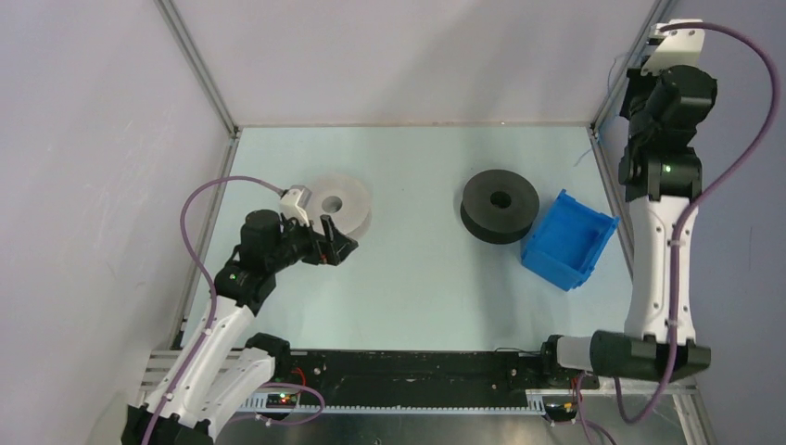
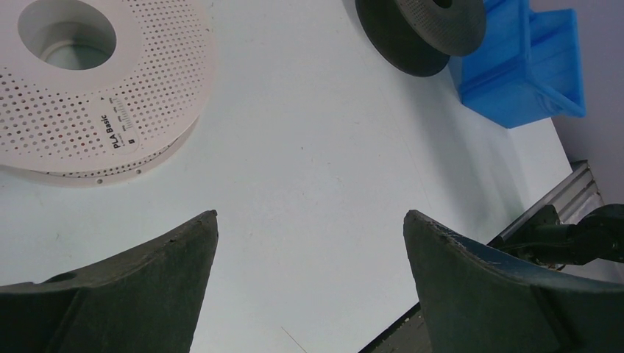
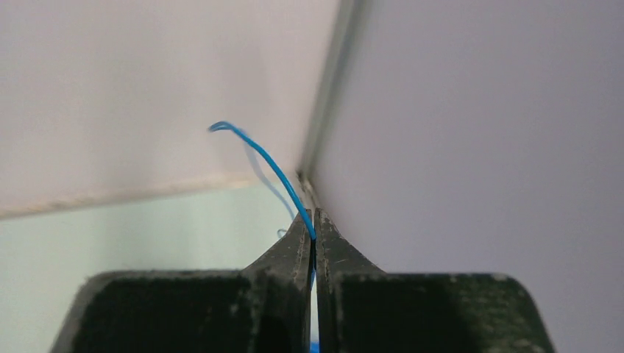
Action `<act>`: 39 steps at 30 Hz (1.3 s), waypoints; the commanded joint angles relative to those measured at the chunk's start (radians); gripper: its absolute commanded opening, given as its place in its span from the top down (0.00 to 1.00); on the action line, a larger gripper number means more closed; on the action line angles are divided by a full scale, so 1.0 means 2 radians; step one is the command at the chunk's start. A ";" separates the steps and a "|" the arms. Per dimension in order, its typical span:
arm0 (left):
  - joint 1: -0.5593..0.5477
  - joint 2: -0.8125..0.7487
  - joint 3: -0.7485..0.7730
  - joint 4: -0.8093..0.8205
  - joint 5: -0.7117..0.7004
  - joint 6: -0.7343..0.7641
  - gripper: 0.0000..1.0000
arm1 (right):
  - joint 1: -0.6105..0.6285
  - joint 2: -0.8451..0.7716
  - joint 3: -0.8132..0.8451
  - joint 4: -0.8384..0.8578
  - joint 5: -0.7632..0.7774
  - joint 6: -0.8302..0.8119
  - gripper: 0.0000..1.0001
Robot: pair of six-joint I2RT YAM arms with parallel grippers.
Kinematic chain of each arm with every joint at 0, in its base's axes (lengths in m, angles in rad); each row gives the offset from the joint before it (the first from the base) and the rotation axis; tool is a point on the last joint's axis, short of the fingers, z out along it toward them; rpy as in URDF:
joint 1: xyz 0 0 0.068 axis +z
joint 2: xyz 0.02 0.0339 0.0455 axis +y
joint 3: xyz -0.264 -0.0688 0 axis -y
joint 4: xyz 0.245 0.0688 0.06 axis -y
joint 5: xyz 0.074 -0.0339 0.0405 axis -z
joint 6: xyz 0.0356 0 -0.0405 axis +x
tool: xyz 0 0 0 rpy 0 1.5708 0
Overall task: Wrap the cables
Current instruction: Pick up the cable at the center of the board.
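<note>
R end effector (image 3: 314, 218) pinching blue cable (image 3: 269, 163), L end effector (image 2: 310, 215) jaws apart

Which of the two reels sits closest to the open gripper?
The white perforated spool, just beyond the left gripper, whose fingers are spread; the black spool lies farther right, beside the blue bin.

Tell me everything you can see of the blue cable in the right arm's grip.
The blue cable is a thin, glossy wire, far thinner than the jaws. The jaws of the right gripper are shut on it. Above them it arcs up and left, then bends over and hangs back down, near the corner post. It touches nothing else in view; its lower run is hidden.
</note>
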 commanded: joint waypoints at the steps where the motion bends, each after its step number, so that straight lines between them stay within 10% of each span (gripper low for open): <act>1: 0.009 0.000 0.021 0.001 0.011 0.012 0.02 | 0.053 -0.044 0.044 0.033 -0.060 -0.008 1.00; 9: 0.019 -0.004 0.014 0.001 0.004 0.008 0.02 | 0.143 -0.077 0.052 0.082 -0.190 0.069 1.00; 25: 0.004 0.034 0.026 0.022 0.018 -0.044 0.13 | 0.389 -0.184 -0.330 0.103 -0.172 0.220 1.00; 39: -0.117 0.280 0.197 0.067 -0.037 -0.067 0.20 | 0.487 -0.317 -0.451 0.057 -0.150 0.242 1.00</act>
